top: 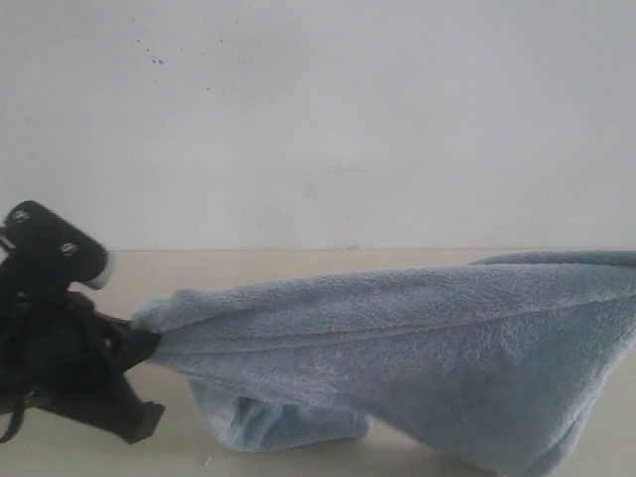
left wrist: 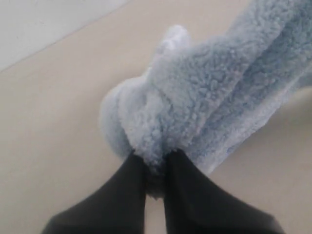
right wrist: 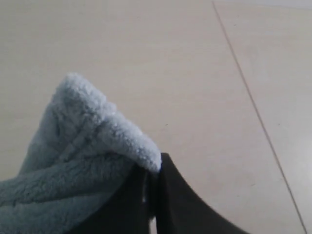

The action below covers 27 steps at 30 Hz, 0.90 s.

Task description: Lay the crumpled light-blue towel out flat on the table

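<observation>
Exterior view: the left end effector (top: 139, 343) sits low at the left, its jaws pinched narrow on a bunched corner of the towel (top: 417, 348). The towel stretches rightward out of frame above the table (top: 258, 263), with a fold hanging down to the tabletop near the middle. In the right wrist view the right end effector (right wrist: 152, 168) is clamped on a folded edge of the towel over bare table.

Towel (top: 397, 338) spans the counter (top: 248, 263) from left to right. Its left end is clamped in the left gripper (top: 144, 333), with a fold resting on the counter beneath. Another corner is clamped in the right gripper (right wrist: 152, 170), above the counter.
</observation>
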Motion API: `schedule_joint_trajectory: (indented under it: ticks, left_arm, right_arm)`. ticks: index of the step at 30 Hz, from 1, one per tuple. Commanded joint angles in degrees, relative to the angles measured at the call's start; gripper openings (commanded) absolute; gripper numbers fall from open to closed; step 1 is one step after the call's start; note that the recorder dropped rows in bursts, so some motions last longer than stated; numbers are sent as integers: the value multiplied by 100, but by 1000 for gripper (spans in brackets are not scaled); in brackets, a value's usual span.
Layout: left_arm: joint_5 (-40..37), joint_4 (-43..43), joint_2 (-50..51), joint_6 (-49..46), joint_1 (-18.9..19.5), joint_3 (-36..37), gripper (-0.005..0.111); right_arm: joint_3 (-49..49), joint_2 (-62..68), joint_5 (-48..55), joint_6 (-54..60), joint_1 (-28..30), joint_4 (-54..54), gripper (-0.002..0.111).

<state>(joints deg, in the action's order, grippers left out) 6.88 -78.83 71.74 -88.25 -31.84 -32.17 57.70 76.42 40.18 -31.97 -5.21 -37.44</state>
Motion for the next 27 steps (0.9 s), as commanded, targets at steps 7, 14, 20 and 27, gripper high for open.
schedule_joint_trajectory:
  ticks: [7, 14, 20, 27]
  left_arm:
    - [-1038, 27, -1490, 125, 261, 514, 4]
    - [-3554, 292, -1699, 1147, 261, 514, 51]
    - [-3336, 2801, -1710, 3574, 261, 514, 57]
    - [-1629, 4547, -1422, 4489, 273, 514, 57]
  right_arm:
    - [9, -49, 458, 1768, 69, 1799, 0]
    - [9, -49, 1026, 2698, 69, 2418, 0]
    - [9, -49, 1534, 2770, 69, 1920, 0]
    - [9, -49, 1728, 2396, 69, 1390, 0]
